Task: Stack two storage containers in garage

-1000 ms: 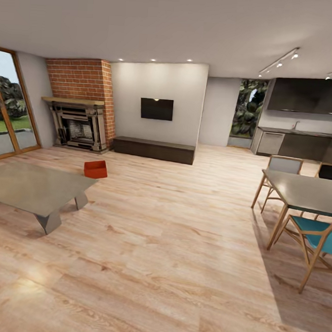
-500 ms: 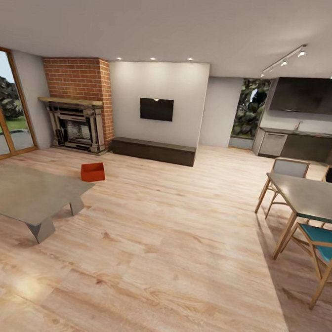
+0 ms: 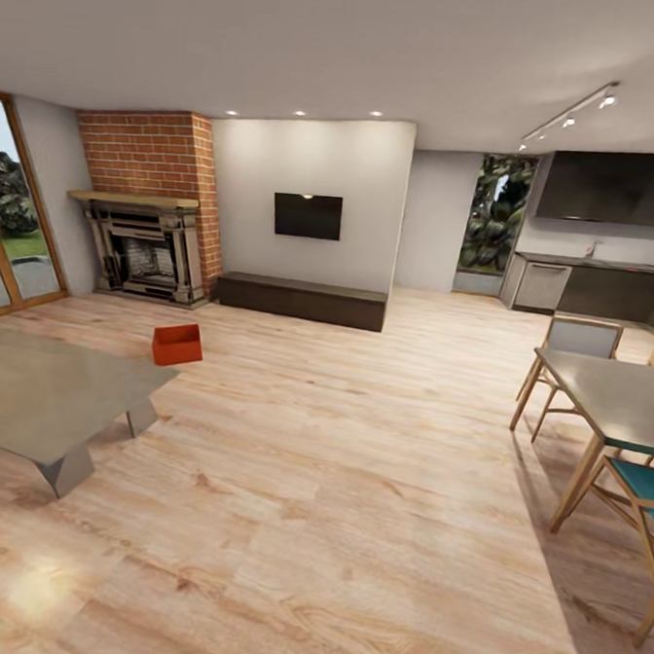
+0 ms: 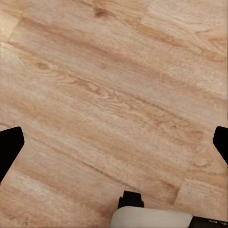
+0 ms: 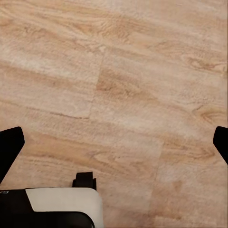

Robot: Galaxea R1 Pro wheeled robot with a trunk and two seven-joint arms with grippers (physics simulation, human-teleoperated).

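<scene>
We stand in the living room on light wood plank flooring (image 3: pixel 336 484), which runs far ahead to a brick fireplace (image 3: pixel 145 207) at the far left and a white wall with a dark television (image 3: pixel 308 214). A grey low table (image 3: pixel 49 391) sits near us on the left, and a dining table (image 3: pixel 620 396) with chairs is on the right. The smallest thing that matters is one red-orange storage container (image 3: pixel 177 344), resting on the planks just beyond the far corner of the low table, well apart from us, ahead and to the left. We judge its long side lies roughly across our line of sight, slightly skewed.

Both wrist views look down at bare planks. The left gripper (image 4: pixel 114 147) has its dark fingertips at opposite edges of that view, spread wide with nothing between them; the right gripper (image 5: pixel 114 147) is likewise released and empty. Since the container lies leftward, we judge the left arm nearer once we drive up.
</scene>
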